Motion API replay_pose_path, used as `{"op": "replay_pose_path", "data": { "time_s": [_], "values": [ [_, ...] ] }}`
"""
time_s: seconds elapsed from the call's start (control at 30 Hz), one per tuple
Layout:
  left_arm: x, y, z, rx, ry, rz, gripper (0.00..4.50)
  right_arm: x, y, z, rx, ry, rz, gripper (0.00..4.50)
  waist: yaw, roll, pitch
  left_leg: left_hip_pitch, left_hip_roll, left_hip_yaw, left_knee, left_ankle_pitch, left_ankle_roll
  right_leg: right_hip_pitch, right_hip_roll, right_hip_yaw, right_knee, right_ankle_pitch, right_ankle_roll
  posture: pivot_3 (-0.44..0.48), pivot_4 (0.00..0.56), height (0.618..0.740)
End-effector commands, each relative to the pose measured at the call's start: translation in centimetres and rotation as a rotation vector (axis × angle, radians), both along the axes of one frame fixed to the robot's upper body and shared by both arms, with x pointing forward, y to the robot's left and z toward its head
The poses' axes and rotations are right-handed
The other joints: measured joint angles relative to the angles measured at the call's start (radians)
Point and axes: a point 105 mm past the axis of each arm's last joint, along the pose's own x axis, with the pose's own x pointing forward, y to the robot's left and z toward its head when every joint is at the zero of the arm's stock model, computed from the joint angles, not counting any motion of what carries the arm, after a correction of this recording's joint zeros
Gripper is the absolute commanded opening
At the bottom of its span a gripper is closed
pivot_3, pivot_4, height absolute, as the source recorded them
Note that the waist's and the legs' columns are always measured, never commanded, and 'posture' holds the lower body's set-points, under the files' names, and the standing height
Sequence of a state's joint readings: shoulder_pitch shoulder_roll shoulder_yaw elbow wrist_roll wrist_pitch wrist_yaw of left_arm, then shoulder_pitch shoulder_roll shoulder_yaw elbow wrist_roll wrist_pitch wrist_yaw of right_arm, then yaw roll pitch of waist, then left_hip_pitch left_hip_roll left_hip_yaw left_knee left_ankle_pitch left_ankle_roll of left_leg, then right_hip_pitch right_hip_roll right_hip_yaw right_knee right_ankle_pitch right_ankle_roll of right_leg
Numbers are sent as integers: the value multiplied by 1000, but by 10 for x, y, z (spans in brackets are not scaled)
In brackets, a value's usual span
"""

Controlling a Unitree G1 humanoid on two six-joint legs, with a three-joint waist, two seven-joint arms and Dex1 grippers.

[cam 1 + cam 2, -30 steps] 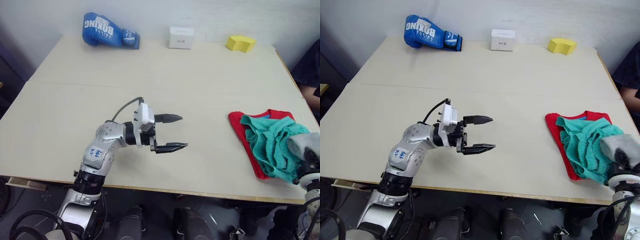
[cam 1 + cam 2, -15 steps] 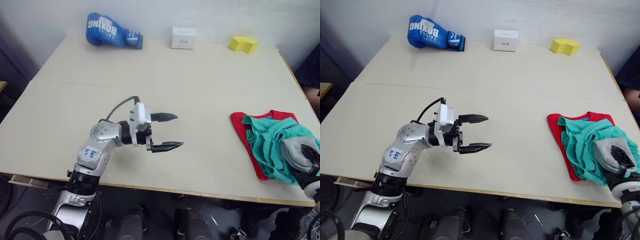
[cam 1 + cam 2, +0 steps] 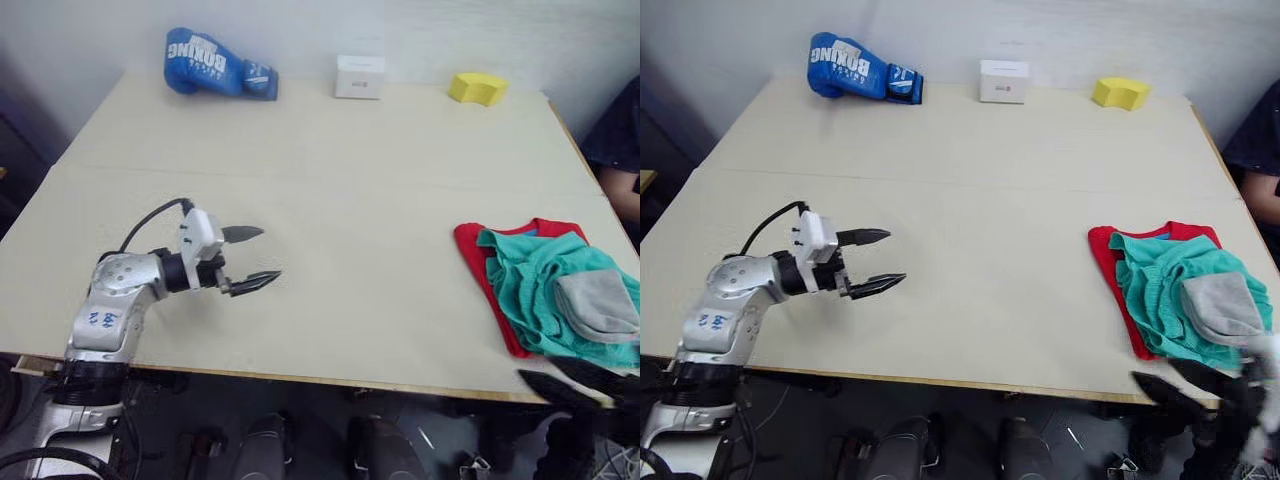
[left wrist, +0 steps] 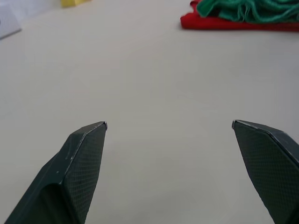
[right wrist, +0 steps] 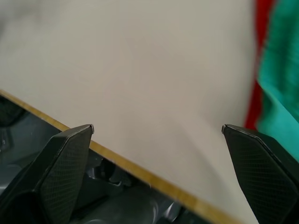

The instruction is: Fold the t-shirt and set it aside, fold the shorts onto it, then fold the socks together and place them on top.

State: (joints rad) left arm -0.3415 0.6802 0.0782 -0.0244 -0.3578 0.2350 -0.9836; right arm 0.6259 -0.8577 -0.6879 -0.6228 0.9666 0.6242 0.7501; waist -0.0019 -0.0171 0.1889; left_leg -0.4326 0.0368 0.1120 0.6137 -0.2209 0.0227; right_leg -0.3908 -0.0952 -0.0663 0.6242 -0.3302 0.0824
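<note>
Both arms are pulling back from a second ago: the left gripper [image 3: 250, 257] is now sitting near the table's left front, and the right gripper [image 3: 1185, 385] is dropping below the front edge, no longer carrying the socks [image 3: 598, 304]. Each gripper's fingers are standing apart, holding nothing. The socks are lying on the shorts [image 3: 535, 280], which are resting on the t-shirt [image 3: 478, 262] at the table's [image 3: 380, 200] right front. The left wrist view is showing the stack far ahead; the right wrist view is showing the table's wooden edge beside red and teal cloth. A boxing glove [image 3: 215, 63], white box [image 3: 359, 76] and yellow block [image 3: 479, 87] are lining the far edge by the wall. The right gripper is appearing blurred. A person [image 3: 618, 140] is sitting cut off at the right.
</note>
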Motion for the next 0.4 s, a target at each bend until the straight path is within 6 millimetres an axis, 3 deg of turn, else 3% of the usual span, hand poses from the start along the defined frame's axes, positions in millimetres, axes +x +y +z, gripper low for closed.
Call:
{"op": "replay_pose_path", "data": {
  "time_s": [0.03,0.1,0.23,0.4],
  "values": [
    [-16,21,-18,137,2,-12,4500,21,42,1,-90,-201,263,4484,-5,-1,0,0,0,2,0,-1,0,0,0,1,-1,1,0,0,150,740],
    [-21,36,-31,191,-9,20,4500,42,70,0,-83,-295,365,4484,-4,-1,0,0,0,3,-1,-1,0,-1,-1,2,-1,1,-1,0,150,740],
    [-24,48,-32,160,-31,106,4500,81,112,-11,-173,-489,536,4484,1,-3,1,0,2,2,-1,0,-2,-2,-1,1,0,0,-4,0,150,740],
    [-28,66,-32,171,-60,210,4500,120,131,-18,-226,-663,565,4484,-2,-3,1,0,1,2,0,1,-2,-2,-4,0,2,0,-5,0,150,740]
  ]
}}
